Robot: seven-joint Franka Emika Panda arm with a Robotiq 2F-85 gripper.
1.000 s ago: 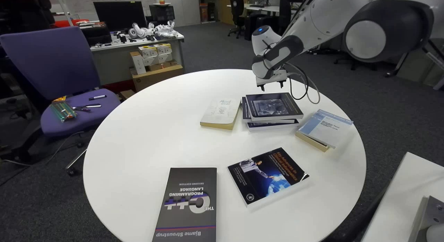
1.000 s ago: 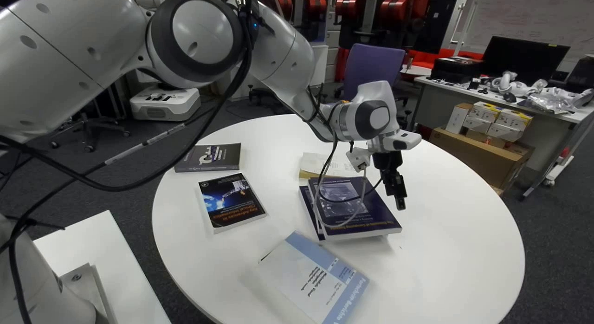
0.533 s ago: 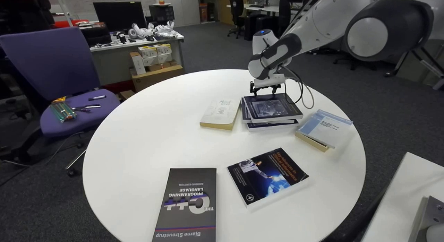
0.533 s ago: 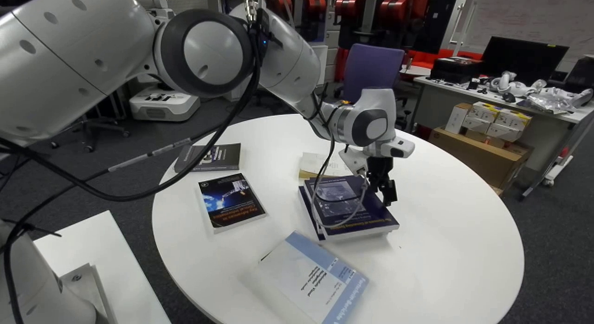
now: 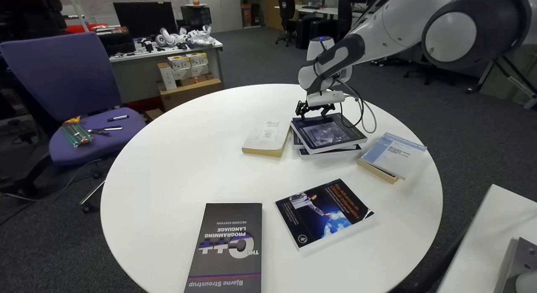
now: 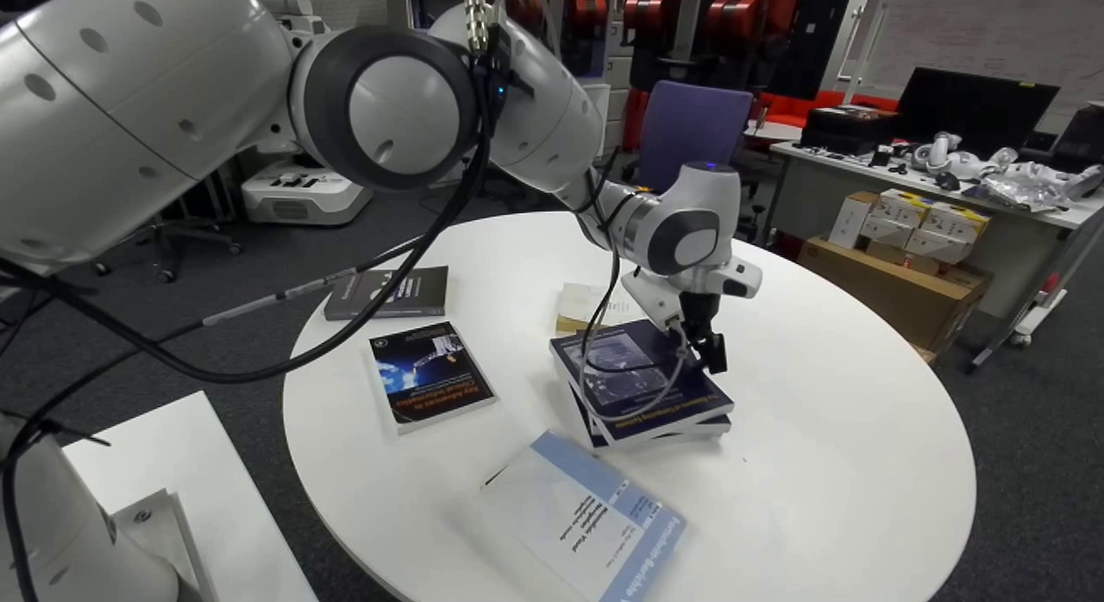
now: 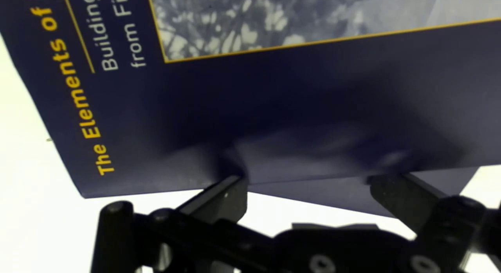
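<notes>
Exterior view: the navy book (image 6: 634,388) is neighboured by a cream paperback (image 6: 580,303), partly screened by cable (image 6: 614,274), yellow-titled; the pincer (image 7: 307,181) is parted at its edge.

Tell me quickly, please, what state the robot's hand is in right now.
Hand: open, its fingers spread apart at the edge of the top book, holding nothing.
</notes>
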